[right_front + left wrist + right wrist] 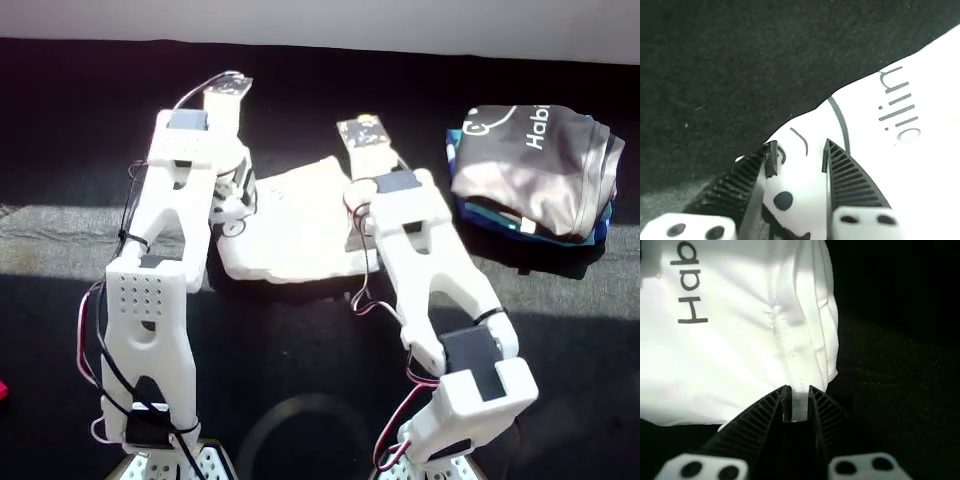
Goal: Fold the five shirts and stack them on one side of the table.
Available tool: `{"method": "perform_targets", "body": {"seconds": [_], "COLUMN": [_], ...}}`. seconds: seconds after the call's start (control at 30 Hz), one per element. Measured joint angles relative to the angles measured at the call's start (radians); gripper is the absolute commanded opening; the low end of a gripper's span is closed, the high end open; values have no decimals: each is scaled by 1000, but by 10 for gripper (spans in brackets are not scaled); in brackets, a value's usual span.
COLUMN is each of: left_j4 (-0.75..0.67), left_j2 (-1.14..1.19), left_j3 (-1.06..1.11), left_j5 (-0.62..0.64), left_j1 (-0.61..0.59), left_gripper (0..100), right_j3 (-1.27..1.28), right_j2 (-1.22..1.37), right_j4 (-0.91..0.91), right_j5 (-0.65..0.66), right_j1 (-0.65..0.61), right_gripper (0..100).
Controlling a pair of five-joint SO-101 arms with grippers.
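Item: white shirt, one of five. We find it lying folded into a compact bundle on the black table, between the two arms, in a patch of strong light. It has dark lettering, a thin line drawing and a stitched hem.

Holdings: right gripper, jaws clenched on the hem at the shirt's outer edge. We judge this a brief grip taken to straighten the folded shirt. Left gripper, jaws part shut but still apart, straddling the opposite edge where the cloth meets the table. We judge it placed to adjust that edge of the folded shirt.

Adjacent: stack of folded shirts, grey on top, at the table's far right and well apart from the white one.
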Motion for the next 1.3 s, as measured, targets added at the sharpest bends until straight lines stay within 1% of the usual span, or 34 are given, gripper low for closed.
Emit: {"method": "perform_targets", "body": {"seconds": [0.07, 0.13, 0.3, 0.37, 0.47, 0.57, 0.77, 0.93, 1.0, 1.03, 1.07, 1.13, 1.17, 1.2, 1.27, 1.3], "left_j4": [35, 74, 192, 247, 319, 358, 368, 368, 368, 368, 368, 368, 368, 368, 368, 368], "left_j2": [-54, -118, -261, -298, -339, -368, -374, -374, -374, -374, -374, -374, -374, -374, -374, -374], "left_j3": [0, 0, 0, 0, 0, 0, 0, 0, 0, 0, 0, 0, 0, 0, 0, 0], "left_j5": [-3, -2, -3, -3, -3, -3, -3, -5, -5, -5, -5, -5, -5, -5, -5, -5], "left_j1": [-6, -8, -17, -28, -51, -97, -218, -272, -275, -276, -276, -276, -276, -276, -276, -276], "left_gripper": [156, 157, 157, 155, 154, 154, 154, 154, 154, 154, 154, 154, 154, 154, 154, 154], "right_j3": [-72, -146, -292, -336, -394, -442, -539, -640, -678, -704, -736, -795, -825, -858, -916, -944], "right_j2": [-26, -31, 51, 120, 224, 319, 471, 600, 655, 681, 704, 744, 763, 779, 804, 810], "right_j4": [37, 55, 66, 66, 68, 68, 77, 120, 146, 161, 178, 221, 244, 264, 307, 330], "right_j5": [0, 0, 0, 0, 0, -3, -135, -206, -212, -212, -212, -213, -206, -195, -184, -175], "right_j1": [3, 5, 5, 5, -12, -41, -49, -68, -68, -69, -69, -69, -69, -69, -55, -43], "right_gripper": [76, 128, 358, 417, 428, 428, 428, 428, 400, 347, 265, 46, 0, 34, 2, 9]}}
